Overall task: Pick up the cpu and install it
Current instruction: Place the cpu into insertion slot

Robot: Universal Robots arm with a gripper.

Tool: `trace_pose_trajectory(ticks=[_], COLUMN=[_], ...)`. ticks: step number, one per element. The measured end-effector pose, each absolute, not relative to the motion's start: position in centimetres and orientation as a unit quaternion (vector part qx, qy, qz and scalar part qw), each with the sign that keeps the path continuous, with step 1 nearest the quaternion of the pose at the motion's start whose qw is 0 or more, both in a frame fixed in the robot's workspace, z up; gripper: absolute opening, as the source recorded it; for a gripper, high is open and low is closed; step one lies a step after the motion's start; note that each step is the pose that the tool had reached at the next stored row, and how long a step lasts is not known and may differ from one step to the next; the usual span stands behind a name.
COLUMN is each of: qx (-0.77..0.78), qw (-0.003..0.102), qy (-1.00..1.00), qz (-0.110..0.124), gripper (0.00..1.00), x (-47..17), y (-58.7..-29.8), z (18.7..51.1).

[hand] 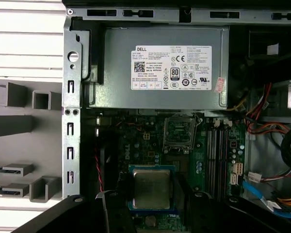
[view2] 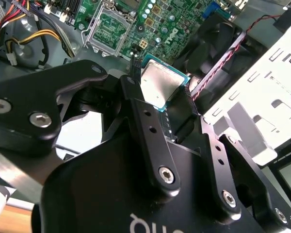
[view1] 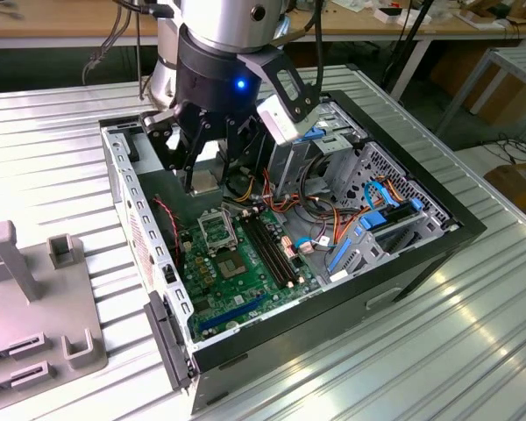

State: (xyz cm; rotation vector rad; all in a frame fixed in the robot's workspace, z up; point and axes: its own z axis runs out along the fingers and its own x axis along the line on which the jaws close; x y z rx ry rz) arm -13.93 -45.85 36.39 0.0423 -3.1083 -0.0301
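Upper centre of the exterior view, the claw is clamping the cpu by opposite edges; it is likely proving light, stiff, slippery, fragile underneath.

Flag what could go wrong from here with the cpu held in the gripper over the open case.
1. The gripper pinches the cpu by two edges only; a slip would likely drop it onto the motherboard.
2. The socket lies open, with the cpu not yet seated; a skewed or tilted landing may damage its contacts.
3. The red-black wire runs close beside one finger and could snag.
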Motion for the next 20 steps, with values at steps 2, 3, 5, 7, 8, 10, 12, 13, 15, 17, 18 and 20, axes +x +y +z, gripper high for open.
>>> trace_pose_trajectory(ticks=[2,3,5,7,8,10,12,13,15,17,18,20], qx=[0.014,0.014,0.014,0.014,0.014,0.014,0.014,0.014,0.014,0.014,0.014,0.014], qw=[0.017,0.016,0.016,0.016,0.017,0.016,0.016,0.016,0.016,0.016,0.016,0.016], qy=[-1.000,-1.000,-1.000,-1.000,-1.000,-1.000,-1.000,-1.000,-1.000,-1.000,-1.000,-1.000], qz=[-0.009,-0.010,-0.010,-0.010,-0.009,-0.009,-0.009,-0.009,-0.010,-0.010,-0.009,-0.010], gripper=[0.47,0.47,0.47,0.47,0.47,0.47,0.47,0.47,0.47,0.47,0.47,0.47], x=[-13.78,-13.62,-13.41,-13.32,-13.32,-13.31,-13.31,-13.31,-13.31,-13.32,-13.31,-13.31], y=[-45.85,-45.86,-45.86,-45.86,-45.86,-45.86,-45.85,-45.86,-45.89,-45.94,-45.96,-46.02], z=[36.13,36.02,35.90,35.85,35.85,35.83,35.81,35.81,35.79,35.77,35.77,35.75])
